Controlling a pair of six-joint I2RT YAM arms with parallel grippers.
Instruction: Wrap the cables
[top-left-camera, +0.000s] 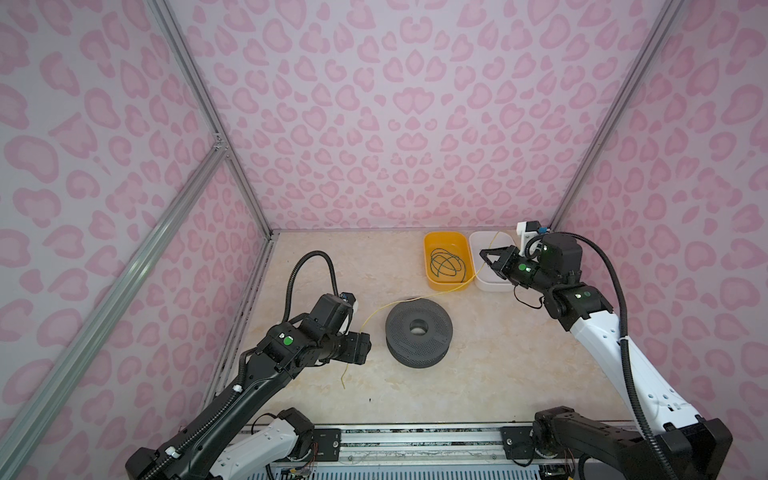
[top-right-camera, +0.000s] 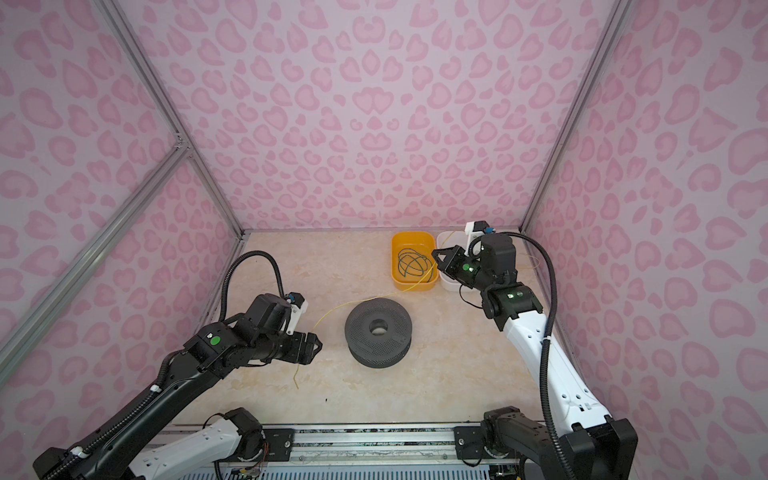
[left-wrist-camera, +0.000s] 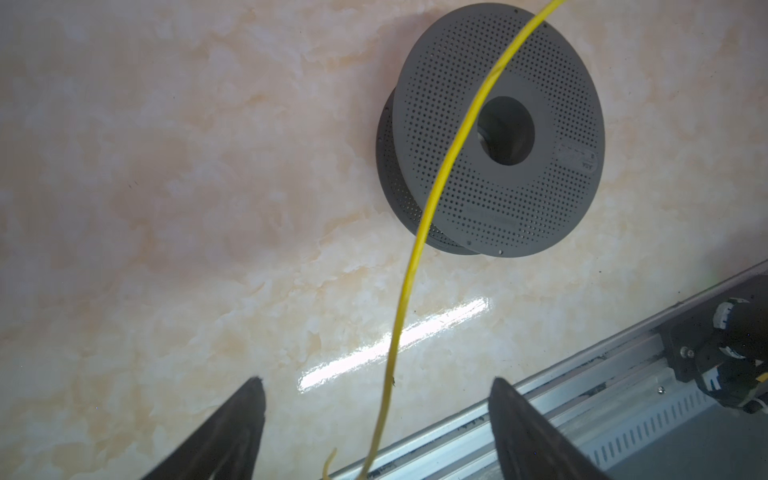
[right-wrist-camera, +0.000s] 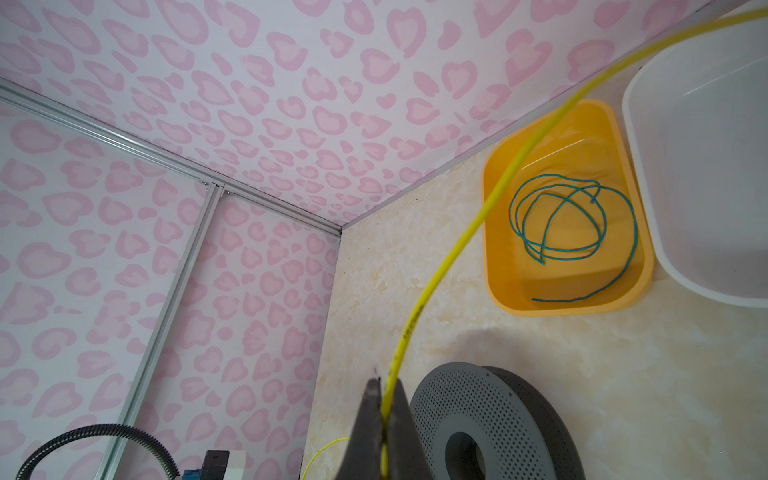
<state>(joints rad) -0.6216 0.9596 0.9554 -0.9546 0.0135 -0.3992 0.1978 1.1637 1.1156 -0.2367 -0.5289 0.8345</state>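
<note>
Two thin, light, springy cables. The yellow cable (left-wrist-camera: 415, 249) would likely slip or recoil unless pinched firmly near its free end. It arcs from the right gripper (right-wrist-camera: 386, 380), clamped on it, past the spool (top-left-camera: 417, 328) and runs unheld between the parted jaws of the left gripper (left-wrist-camera: 376, 380). The green cable (top-left-camera: 448, 262) lies coiled in the orange bin (top-left-camera: 428, 249).

The whole table (top-left-camera: 478, 386) is seen steeply from high above its near edge in both top views. Close wrist views are taken past the left gripper (left-wrist-camera: 376, 380) and right gripper (right-wrist-camera: 384, 386); the spool (left-wrist-camera: 519, 199) is shared by all.
</note>
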